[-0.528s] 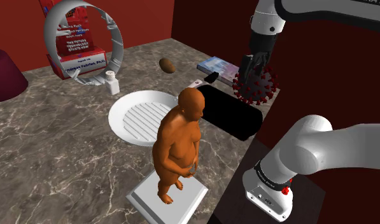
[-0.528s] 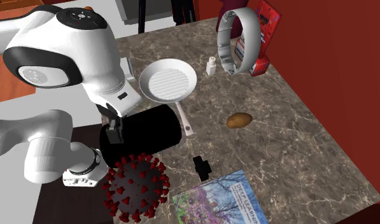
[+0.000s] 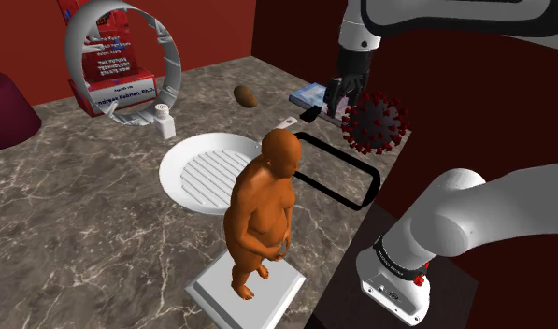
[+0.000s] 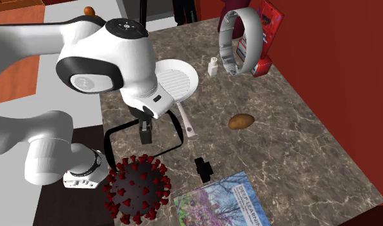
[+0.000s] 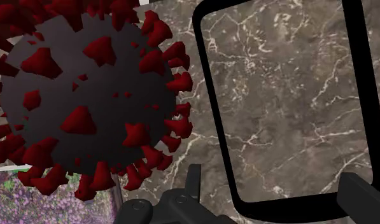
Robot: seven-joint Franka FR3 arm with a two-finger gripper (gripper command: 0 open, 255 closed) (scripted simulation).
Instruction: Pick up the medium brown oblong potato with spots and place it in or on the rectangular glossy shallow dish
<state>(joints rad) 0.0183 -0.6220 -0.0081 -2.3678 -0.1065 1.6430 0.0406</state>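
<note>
The potato (image 4: 241, 121) lies on its side on the marble counter (image 4: 299, 147), near the red wall (image 4: 350, 77) and well apart from the gripper (image 3: 340, 101). It is oblong, dark brown in the shoulder view and a lighter golden brown in the second exterior view; its spots are too faint to make out. The wrist view settles what the other two leave unclear: the two fingers (image 5: 363, 197) stand apart with nothing clasped between them, above the dish (image 5: 215, 127). The dish reads as a black rounded-rectangle rim with the marble showing inside it. Just beside the dish, that view has the spiked ball (image 5: 86, 95), dark with red spikes, and a strip of the book (image 5: 29, 197). The shoulder view adds an orange figure (image 3: 263, 210) on a white base (image 3: 216, 290), standing in front of the white pan (image 3: 183, 164), with the potato beyond them between the ring (image 3: 174, 65) and the book. The second exterior view sets the potato between the pan's handle and the wall, and shows a small black object (image 4: 203, 168) on the counter between dish and book.
</note>
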